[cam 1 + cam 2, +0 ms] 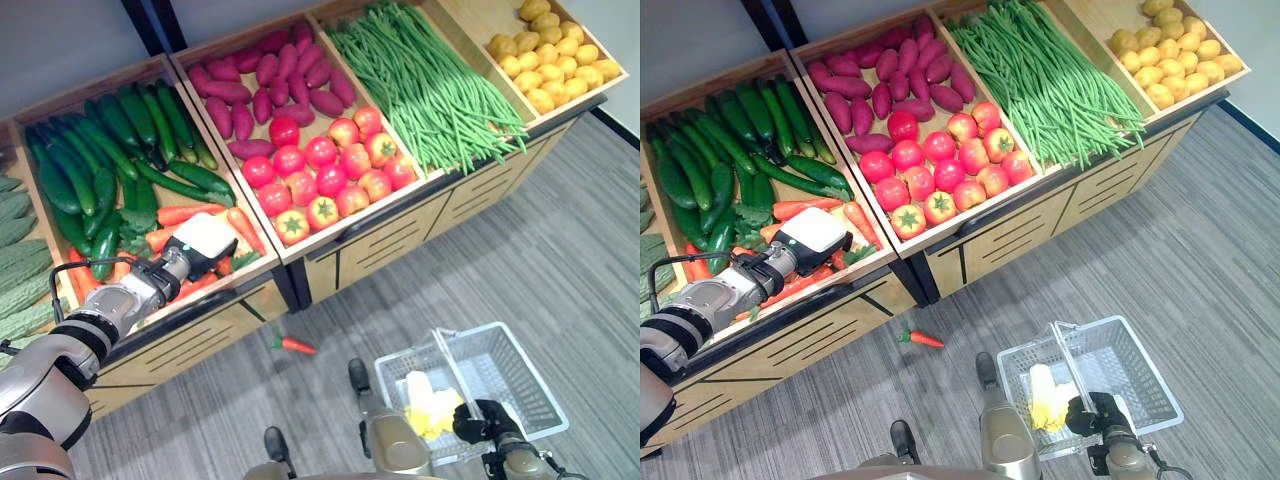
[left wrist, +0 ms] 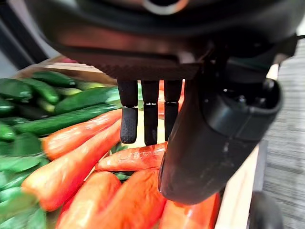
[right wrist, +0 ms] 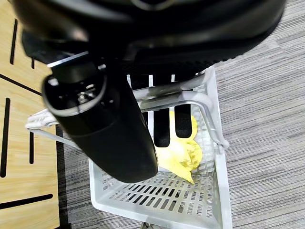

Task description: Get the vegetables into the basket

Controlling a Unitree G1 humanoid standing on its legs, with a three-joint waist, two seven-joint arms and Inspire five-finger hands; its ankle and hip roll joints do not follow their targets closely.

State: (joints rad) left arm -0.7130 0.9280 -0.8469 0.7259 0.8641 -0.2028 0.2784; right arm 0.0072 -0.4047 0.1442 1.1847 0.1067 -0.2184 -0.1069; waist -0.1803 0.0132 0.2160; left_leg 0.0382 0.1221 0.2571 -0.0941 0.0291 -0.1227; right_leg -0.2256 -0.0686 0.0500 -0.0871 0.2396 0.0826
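The left robot hand (image 2: 190, 143) hung over the carrots (image 1: 200, 215) in the produce stand's left bin, fingers (image 2: 128, 124) straight and released, not touching them. The right robot hand (image 1: 478, 420) was clenched on the handle (image 3: 176, 95) of the white basket (image 1: 520, 375), which held a pale yellow vegetable (image 1: 425, 400). One carrot (image 1: 295, 345) lay on the floor near the stand.

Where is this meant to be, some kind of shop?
It looks like a shop's produce section, possibly a mock-up. Slanted wooden bins hold sorted vegetables: cucumbers, tomatoes, green beans. The robot's right hand carries a white shopping basket over grey flooring.
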